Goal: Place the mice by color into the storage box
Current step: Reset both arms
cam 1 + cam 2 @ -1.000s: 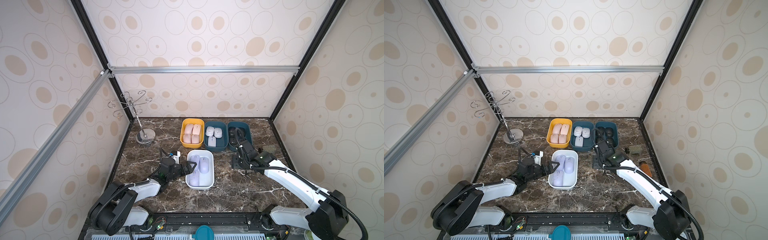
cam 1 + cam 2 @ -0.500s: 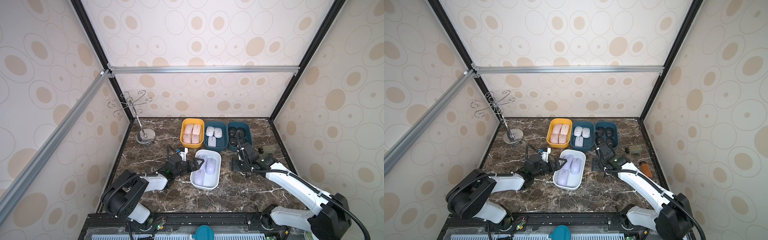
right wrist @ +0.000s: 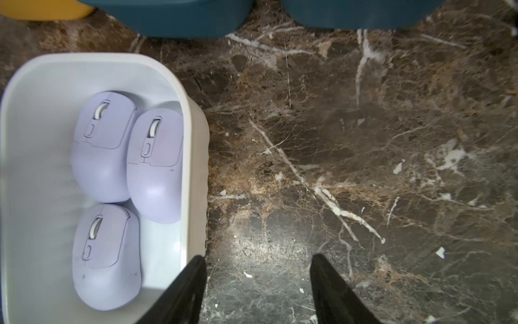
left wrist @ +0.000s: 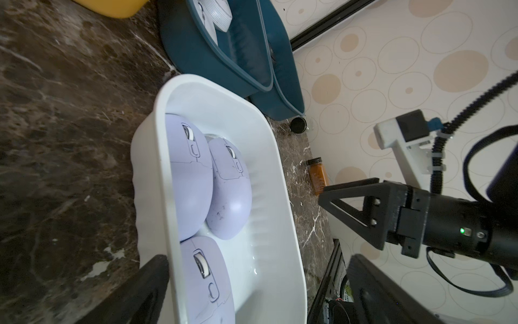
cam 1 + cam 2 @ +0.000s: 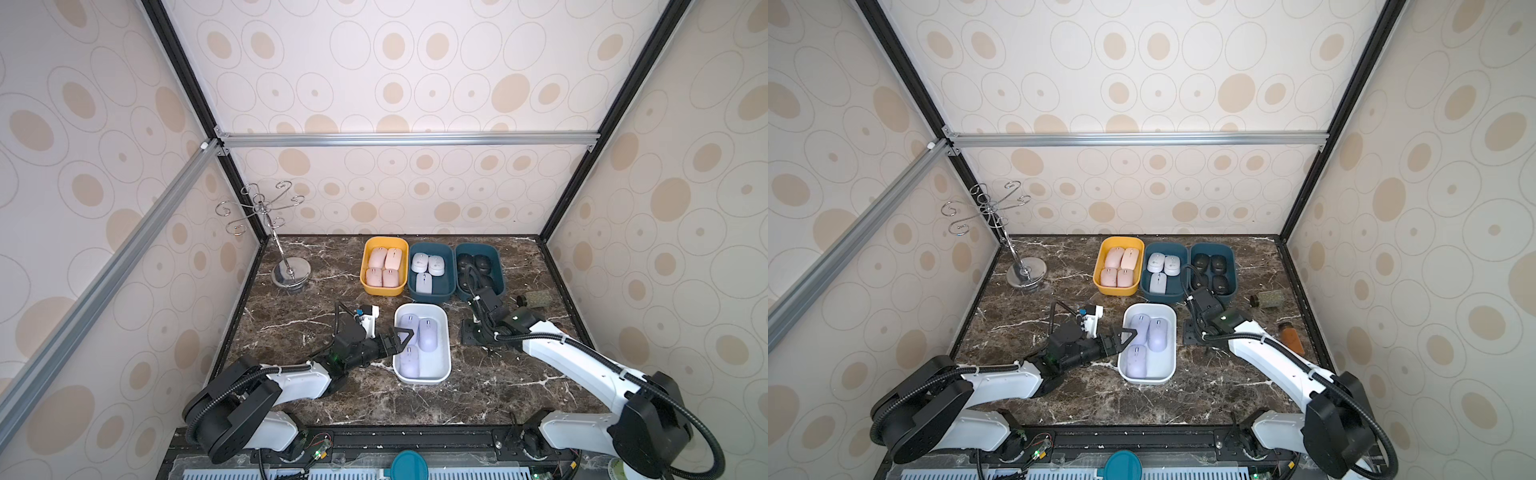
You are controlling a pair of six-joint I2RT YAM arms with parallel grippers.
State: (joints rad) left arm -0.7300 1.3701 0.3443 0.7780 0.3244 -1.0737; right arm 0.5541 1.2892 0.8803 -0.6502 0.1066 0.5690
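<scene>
Jaws of the left end effector (image 5: 400, 337) gape wide and empty at the white box (image 5: 422, 377) rim. The right end effector (image 3: 258, 258) hangs part-open, empty, over the table (image 3: 364, 140). Three lavender mice (image 5: 417, 340) lie inside that box, while pink mice (image 5: 384, 266), white mice (image 5: 428, 268) and black mice (image 5: 1210, 270) fill the back boxes (image 5: 430, 296). Sorting looks finished.

Mice (image 5: 1157, 334) sorted by colour, four boxes (image 5: 1149, 306)

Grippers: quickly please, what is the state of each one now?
Left gripper: open, holding nothing, at the wall of the white plastic box.
Right gripper: open, holding nothing, over the dark marble table.
</scene>
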